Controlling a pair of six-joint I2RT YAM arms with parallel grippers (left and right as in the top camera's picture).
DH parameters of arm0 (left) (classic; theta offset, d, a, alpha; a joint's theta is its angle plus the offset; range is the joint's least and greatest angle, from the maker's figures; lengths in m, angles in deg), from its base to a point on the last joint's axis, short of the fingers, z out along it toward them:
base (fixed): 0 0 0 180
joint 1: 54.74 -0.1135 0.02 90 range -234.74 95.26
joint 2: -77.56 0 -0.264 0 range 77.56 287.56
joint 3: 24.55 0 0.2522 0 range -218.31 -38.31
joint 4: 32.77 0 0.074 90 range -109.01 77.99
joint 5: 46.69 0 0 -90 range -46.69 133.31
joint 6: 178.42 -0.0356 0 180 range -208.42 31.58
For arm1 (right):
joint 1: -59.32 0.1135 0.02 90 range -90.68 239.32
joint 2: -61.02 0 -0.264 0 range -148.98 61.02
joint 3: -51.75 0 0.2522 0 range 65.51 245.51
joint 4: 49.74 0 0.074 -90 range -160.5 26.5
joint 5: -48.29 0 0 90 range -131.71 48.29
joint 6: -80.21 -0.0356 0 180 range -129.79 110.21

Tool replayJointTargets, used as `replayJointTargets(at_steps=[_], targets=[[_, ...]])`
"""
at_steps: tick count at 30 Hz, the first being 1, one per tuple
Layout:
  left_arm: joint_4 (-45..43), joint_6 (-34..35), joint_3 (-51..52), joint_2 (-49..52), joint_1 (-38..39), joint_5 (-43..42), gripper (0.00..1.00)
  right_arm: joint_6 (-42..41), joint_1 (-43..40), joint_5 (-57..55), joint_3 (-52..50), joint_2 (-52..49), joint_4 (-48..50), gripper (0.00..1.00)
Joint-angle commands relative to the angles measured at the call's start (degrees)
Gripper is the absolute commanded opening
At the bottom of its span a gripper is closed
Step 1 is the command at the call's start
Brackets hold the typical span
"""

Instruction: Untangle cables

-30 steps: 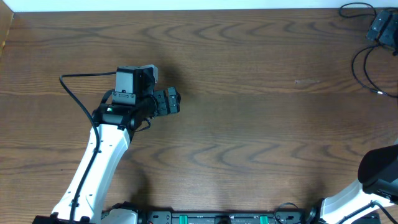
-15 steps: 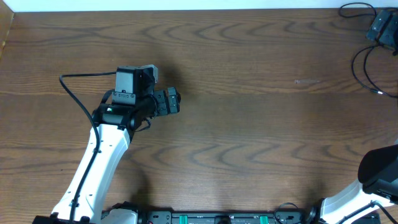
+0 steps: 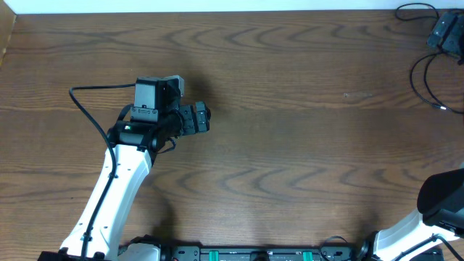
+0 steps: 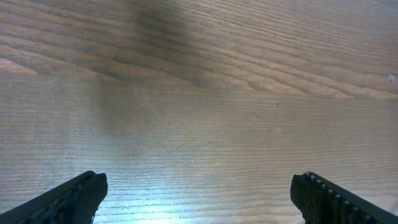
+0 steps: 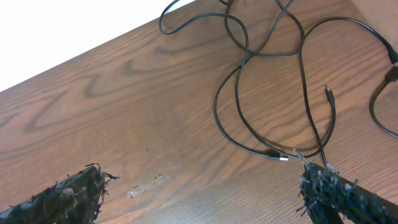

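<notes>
Thin black cables lie in overlapping loops on the wooden table, filling the upper right of the right wrist view. One small plug end rests close to the right fingertip, and another plug end lies further back. My right gripper is open, empty, and short of the loops. In the overhead view the cables sit at the far right edge. My left gripper hovers over the table's left half, far from them. In its own view the left gripper is open over bare wood.
My right gripper hovers at the back right corner. The left arm's own thick black wire loops out to its left. A small pale smudge marks the wood between the right fingers. The table's back edge meets a white surface.
</notes>
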Motion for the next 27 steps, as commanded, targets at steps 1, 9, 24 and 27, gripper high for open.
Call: replayJointTargets(at_steps=[1, 9, 24, 27], targets=[[0.1, -0.6, -0.2, -0.3, 0.1, -0.2, 1.00, 0.5, 0.0, 0.1, 0.5, -0.2, -0.1, 0.99], [0.1, -0.9, 0.3, -1.2, 0.1, 2.8, 1.00, 0.5, 0.0, 0.2, 0.5, -0.2, -0.1, 0.99], [-24.5, -16.3, 25.0, -17.7, 0.1, 4.5, 1.00, 0.5, 0.0, 0.1, 0.5, -0.2, -0.1, 0.99], [-39.3, -16.5, 35.3, -24.4, 0.1, 3.8, 1.00, 0.5, 0.0, 0.2, 0.5, -0.2, -0.1, 0.99]])
